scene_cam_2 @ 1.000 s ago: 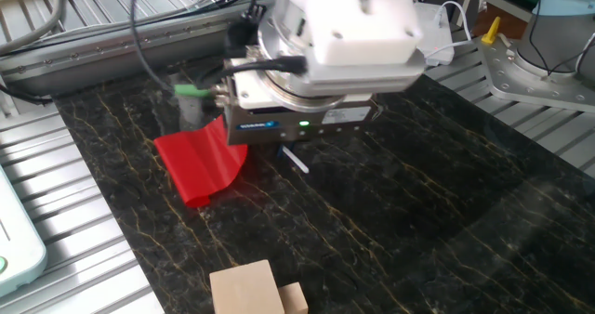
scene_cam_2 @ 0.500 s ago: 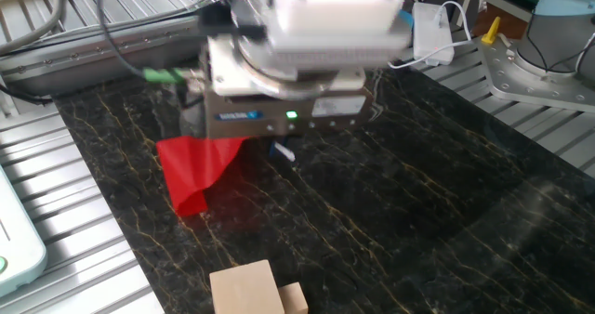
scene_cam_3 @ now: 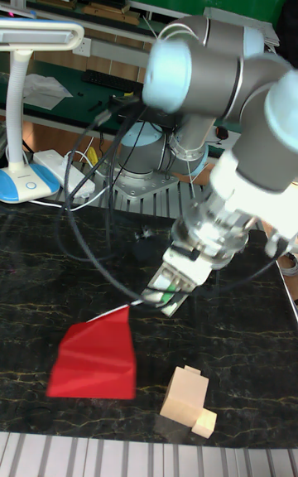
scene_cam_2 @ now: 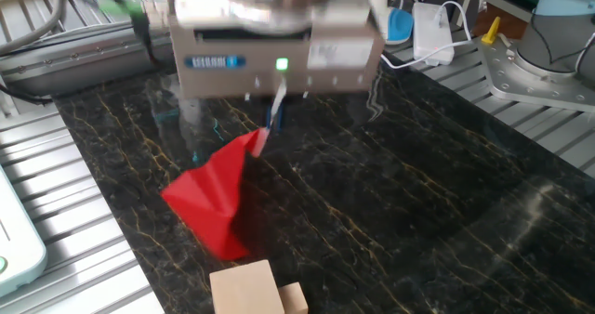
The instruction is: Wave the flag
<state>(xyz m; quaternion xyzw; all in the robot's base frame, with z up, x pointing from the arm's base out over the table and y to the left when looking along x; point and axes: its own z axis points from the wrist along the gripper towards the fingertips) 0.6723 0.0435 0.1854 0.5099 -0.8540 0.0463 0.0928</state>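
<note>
The flag point(scene_cam_2: 214, 198) is a bright red cloth on a thin white stick point(scene_cam_2: 276, 103). It hangs tilted over the black marble table point(scene_cam_2: 418, 193), its cloth spread low to the front left. The gripper point(scene_cam_2: 275, 108) is above it, shut on the upper end of the stick; its fingers are mostly hidden under the blurred wrist body. In the tall fixed view the flag point(scene_cam_3: 93, 357) lies left of and below the gripper point(scene_cam_3: 168, 296), with the stick point(scene_cam_3: 126, 308) running between them.
Pale wooden blocks point(scene_cam_2: 253, 292) point(scene_cam_3: 189, 400) stand at the table's front edge, close to the cloth. A white desk lamp point(scene_cam_3: 25, 180) and cables sit at the back left. A metal tray point(scene_cam_2: 84, 45) and slatted aluminium surfaces border the marble.
The gripper has risen and shifted left toward the back. The stick has swung more upright, and the red cloth has swept forward and now hangs lower, nearer the blocks.
</note>
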